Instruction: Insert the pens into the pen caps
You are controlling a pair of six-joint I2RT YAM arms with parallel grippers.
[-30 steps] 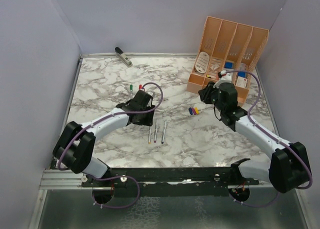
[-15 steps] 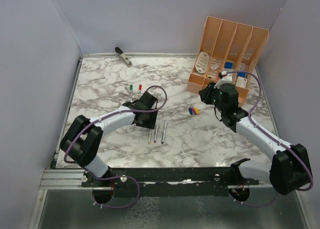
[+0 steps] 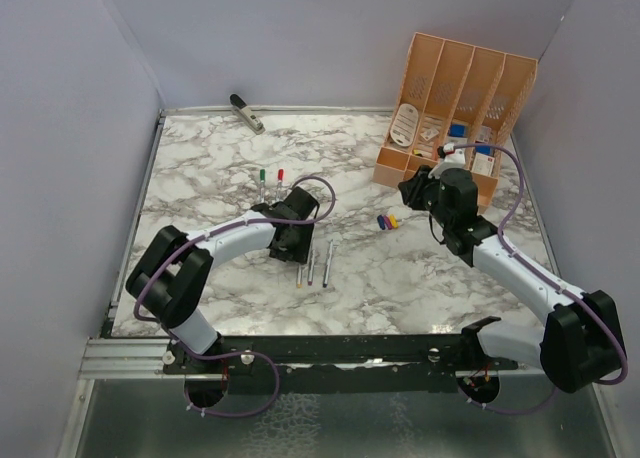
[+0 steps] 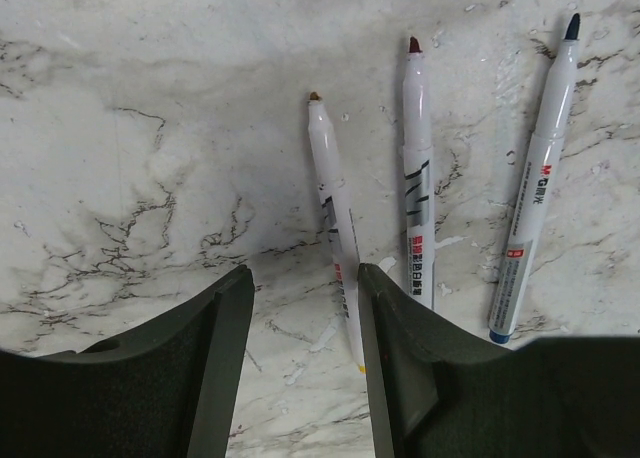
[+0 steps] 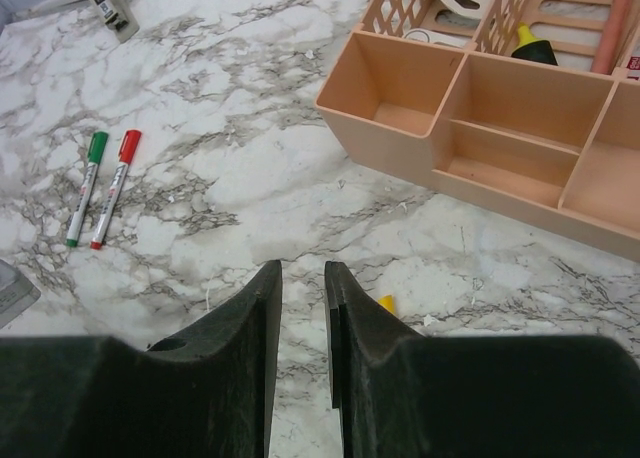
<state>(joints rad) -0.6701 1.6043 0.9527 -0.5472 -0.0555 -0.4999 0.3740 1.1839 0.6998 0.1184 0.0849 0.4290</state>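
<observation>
Three uncapped pens [image 3: 315, 265] lie side by side on the marble. In the left wrist view they are a yellow-tipped pen [image 4: 335, 208], a dark-red-tipped pen [image 4: 418, 178] and a blue-tipped pen [image 4: 535, 178]. My left gripper [image 4: 305, 283] is open just above them, and the yellow-tipped pen's rear end lies between the jaws, close to the right finger [image 4: 385, 358]. It also shows in the top view [image 3: 296, 248]. Blue, yellow and purple caps [image 3: 385, 221] lie mid-table. My right gripper [image 5: 303, 278] is narrowly open and empty, with the yellow cap [image 5: 386, 303] just right of it.
Two pens wearing a green cap [image 5: 85, 186] and a red cap [image 5: 112, 186] lie at the left [image 3: 270, 184]. A peach desk organizer [image 3: 455, 108] stands at the back right, its front tray [image 5: 400, 88] near my right gripper. A grey-black stapler [image 3: 246, 112] sits at the back edge.
</observation>
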